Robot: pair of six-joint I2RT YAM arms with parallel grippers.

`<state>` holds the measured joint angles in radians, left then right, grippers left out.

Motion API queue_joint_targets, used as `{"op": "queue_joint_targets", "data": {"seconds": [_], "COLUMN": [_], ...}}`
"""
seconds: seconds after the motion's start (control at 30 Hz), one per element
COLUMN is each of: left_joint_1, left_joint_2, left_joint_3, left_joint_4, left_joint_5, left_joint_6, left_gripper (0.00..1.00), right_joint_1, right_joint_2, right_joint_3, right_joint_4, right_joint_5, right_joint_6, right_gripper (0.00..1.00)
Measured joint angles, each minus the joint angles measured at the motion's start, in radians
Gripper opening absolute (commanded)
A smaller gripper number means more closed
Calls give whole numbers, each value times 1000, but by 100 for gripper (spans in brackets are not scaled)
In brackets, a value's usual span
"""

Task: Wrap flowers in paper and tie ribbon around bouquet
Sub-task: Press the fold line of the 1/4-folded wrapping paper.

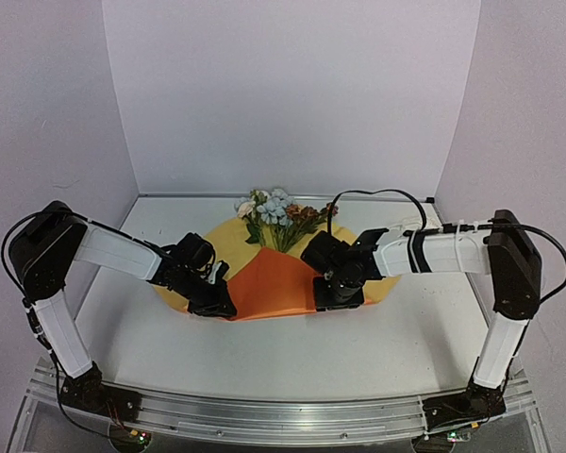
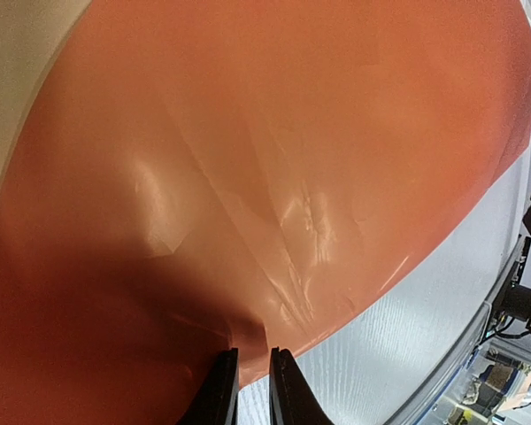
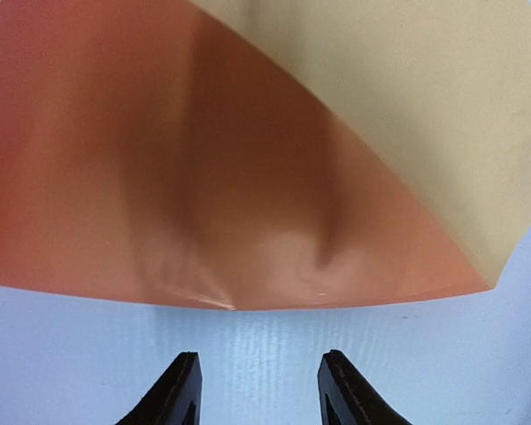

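Pinching the paper, left end effector grips while right end effector gapes.

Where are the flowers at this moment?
In the top view, the flowers lie mid-width at the far side of the table, their blooms sticking out beyond the far edge of the paper.

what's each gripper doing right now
left gripper: closed, apparently pinching the edge of the thin glossy orange-and-yellow paper sheet
right gripper: open, holding nothing
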<state>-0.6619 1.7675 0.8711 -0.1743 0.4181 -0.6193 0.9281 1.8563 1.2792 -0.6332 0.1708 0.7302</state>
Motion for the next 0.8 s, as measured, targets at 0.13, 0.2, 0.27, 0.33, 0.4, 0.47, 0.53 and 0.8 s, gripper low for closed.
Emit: {"op": "queue_joint_targets", "data": {"seconds": [0.13, 0.2, 0.27, 0.33, 0.4, 0.47, 0.53, 0.8], "left_joint_1": [2, 2, 2, 3, 4, 5, 6, 9], "left_joint_2": [2, 2, 2, 2, 2, 2, 2, 2], "left_joint_3": [4, 4, 4, 4, 4, 4, 4, 4], "left_joint_4": [-1, -1, -1, -1, -2, -2, -3, -5], "left_joint_5": [0, 1, 1, 2, 3, 5, 6, 9], "left_joint_6": [16, 20, 23, 28, 33, 42, 45, 47], "left_gripper": [15, 16, 15, 15, 15, 15, 15, 15], "right_joint_1": [12, 19, 29, 45, 59, 71, 80, 82], "right_joint_2": [46, 99, 148, 187, 212, 234, 250, 274], "right_joint_3": [95, 167, 219, 245, 248, 248, 248, 217], "right_joint_4": [5, 17, 41, 75, 107, 139, 165, 253], "right_joint_5": [-49, -75, -103, -133, -166, -196, -219, -237], "right_joint_6": [6, 9, 14, 25, 43, 61, 76, 116], "right_gripper": [36, 33, 30, 28, 27, 27, 26, 24]}}
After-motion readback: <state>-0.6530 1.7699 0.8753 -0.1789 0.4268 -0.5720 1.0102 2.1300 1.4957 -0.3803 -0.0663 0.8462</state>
